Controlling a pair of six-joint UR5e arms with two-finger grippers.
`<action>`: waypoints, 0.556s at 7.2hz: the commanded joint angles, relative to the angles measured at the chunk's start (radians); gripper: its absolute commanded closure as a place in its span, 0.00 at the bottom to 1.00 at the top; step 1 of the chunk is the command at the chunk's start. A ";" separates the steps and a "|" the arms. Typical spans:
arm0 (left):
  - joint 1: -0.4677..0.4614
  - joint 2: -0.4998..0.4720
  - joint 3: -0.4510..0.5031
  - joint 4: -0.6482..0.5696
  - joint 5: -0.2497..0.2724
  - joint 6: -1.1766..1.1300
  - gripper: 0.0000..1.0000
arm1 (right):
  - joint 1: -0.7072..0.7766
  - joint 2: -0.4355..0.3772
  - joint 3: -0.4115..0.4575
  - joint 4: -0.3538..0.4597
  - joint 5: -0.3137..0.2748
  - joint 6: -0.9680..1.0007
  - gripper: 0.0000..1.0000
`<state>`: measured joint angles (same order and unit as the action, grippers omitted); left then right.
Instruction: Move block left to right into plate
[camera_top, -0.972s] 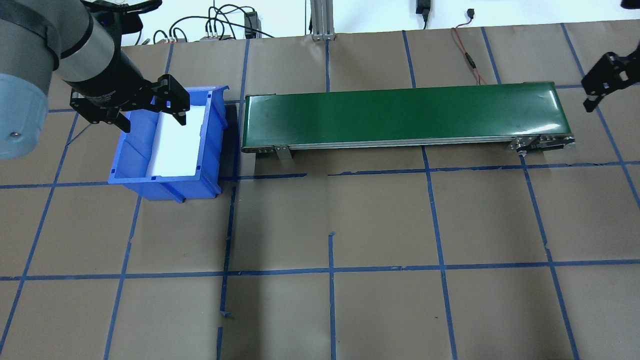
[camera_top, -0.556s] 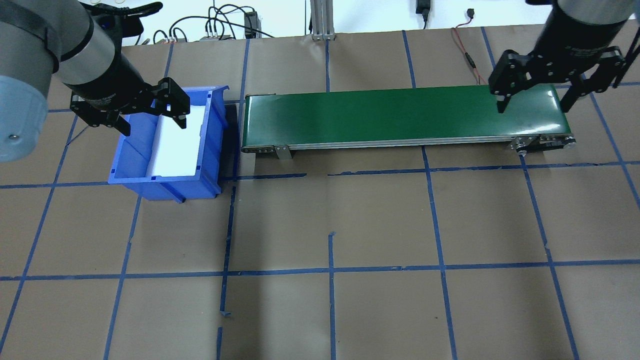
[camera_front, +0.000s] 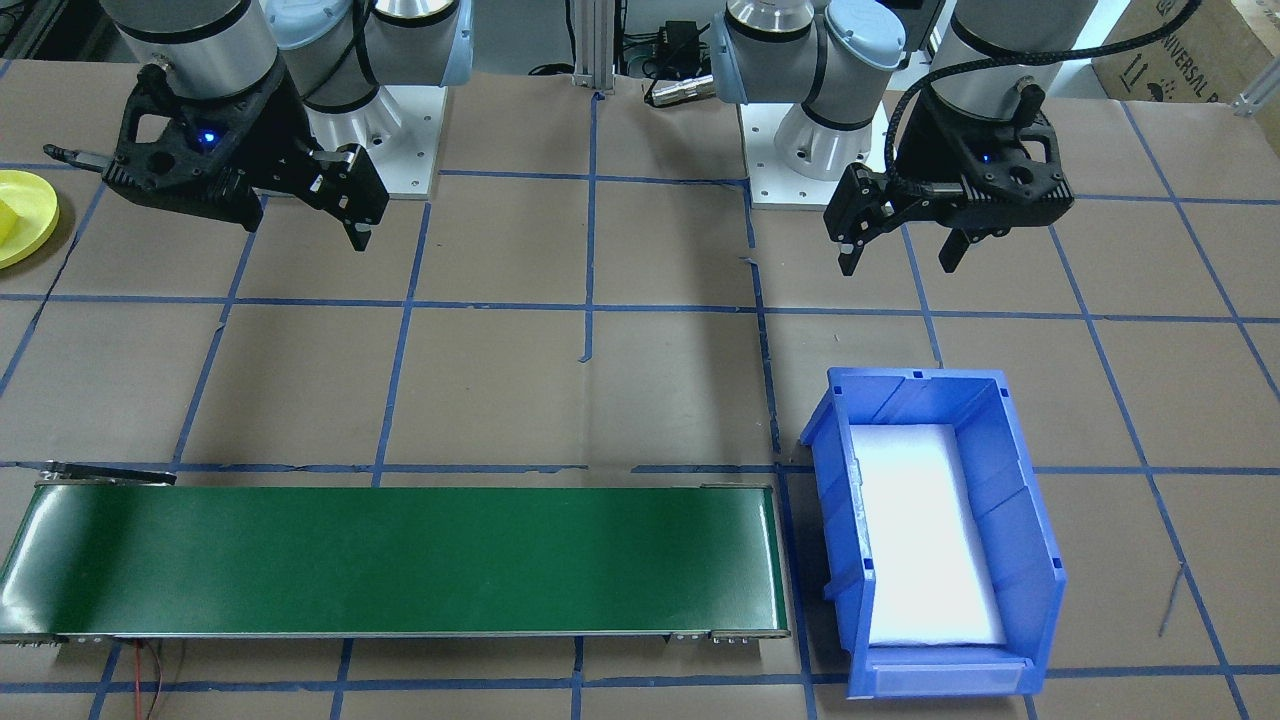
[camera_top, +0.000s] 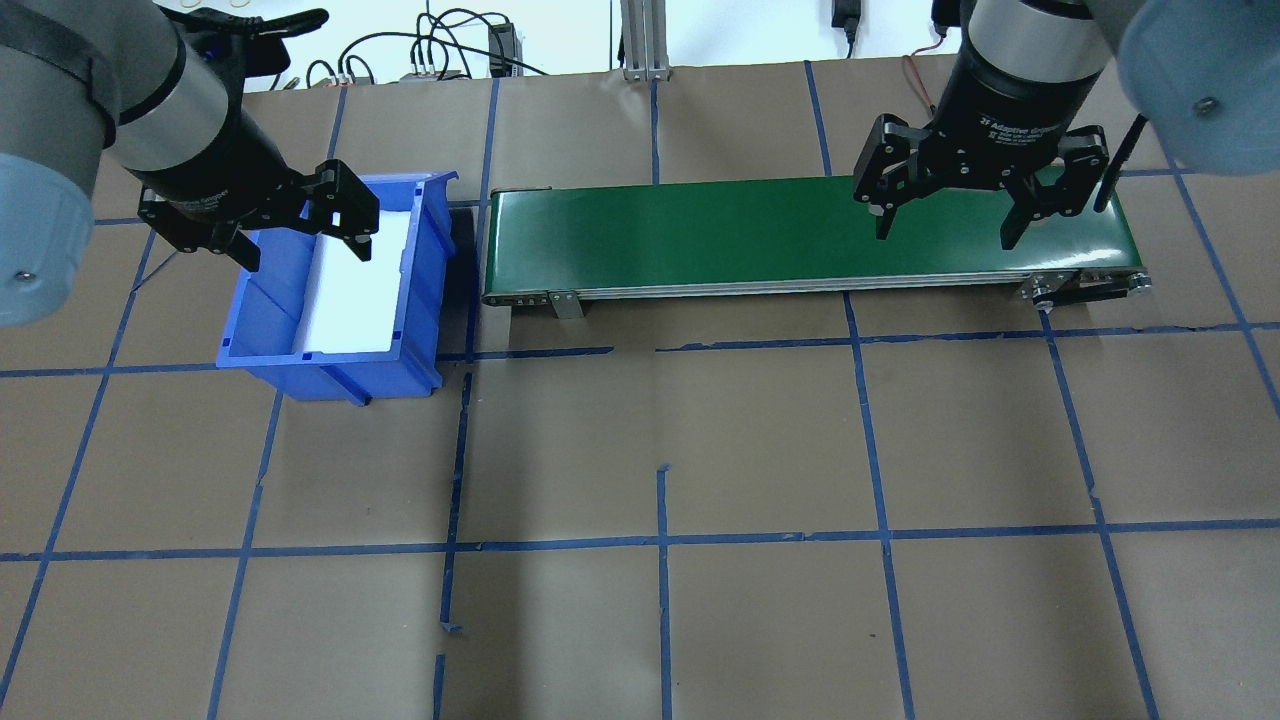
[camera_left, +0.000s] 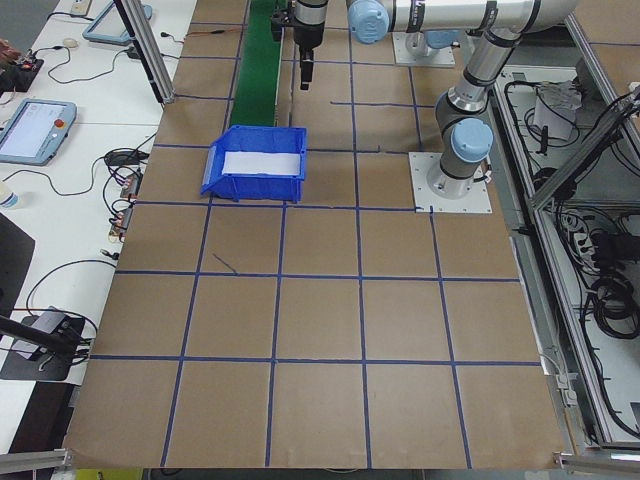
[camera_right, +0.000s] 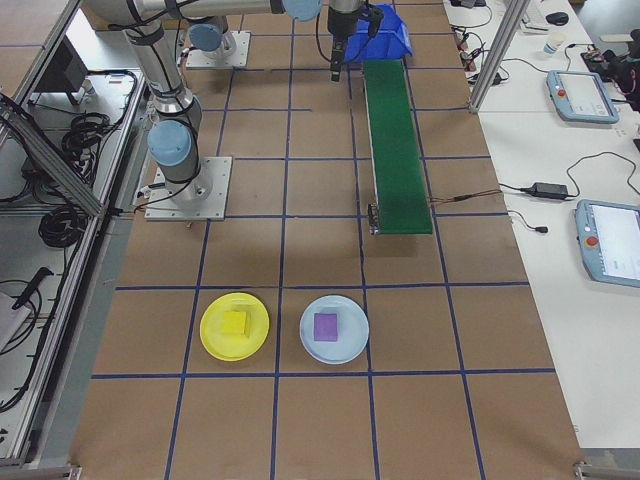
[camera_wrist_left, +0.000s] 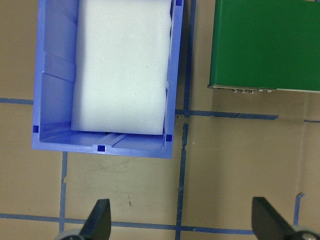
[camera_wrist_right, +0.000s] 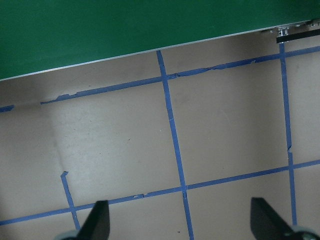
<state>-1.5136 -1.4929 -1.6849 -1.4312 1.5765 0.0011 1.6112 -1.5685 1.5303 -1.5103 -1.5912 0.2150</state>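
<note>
Conveyor (camera_top: 800, 235): we see the green belt bare, lying below our right fingertips.
Bin (camera_front: 935, 540): blue, white pad inside, no block visible; it sits below and ahead of our left fingers.
Yellow plate (camera_right: 235, 326): well apart from both sets of fingers, past the belt's end, with a yellow block (camera_right: 234, 323) already on it.
Pale plate (camera_right: 334, 328): just beside the yellow one, carrying a purple block (camera_right: 326, 326).
Left gripper (camera_top: 300, 222): we hold the fingers spread wide, with nothing between them.
Right gripper (camera_top: 945, 210): fingers wide apart too, holding nothing.
Risk: we judge that, with no block in bin or on belt, either hand could close on air, or we disturb the block already plated.
</note>
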 joint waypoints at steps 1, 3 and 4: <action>0.000 0.002 0.001 0.000 -0.001 0.003 0.00 | 0.003 -0.002 0.019 -0.079 0.002 -0.009 0.00; 0.000 0.003 0.002 -0.011 0.000 0.003 0.00 | 0.001 -0.002 0.025 -0.077 0.000 -0.014 0.00; 0.000 0.003 0.002 -0.011 0.000 0.002 0.00 | 0.001 -0.004 0.025 -0.077 0.002 -0.023 0.00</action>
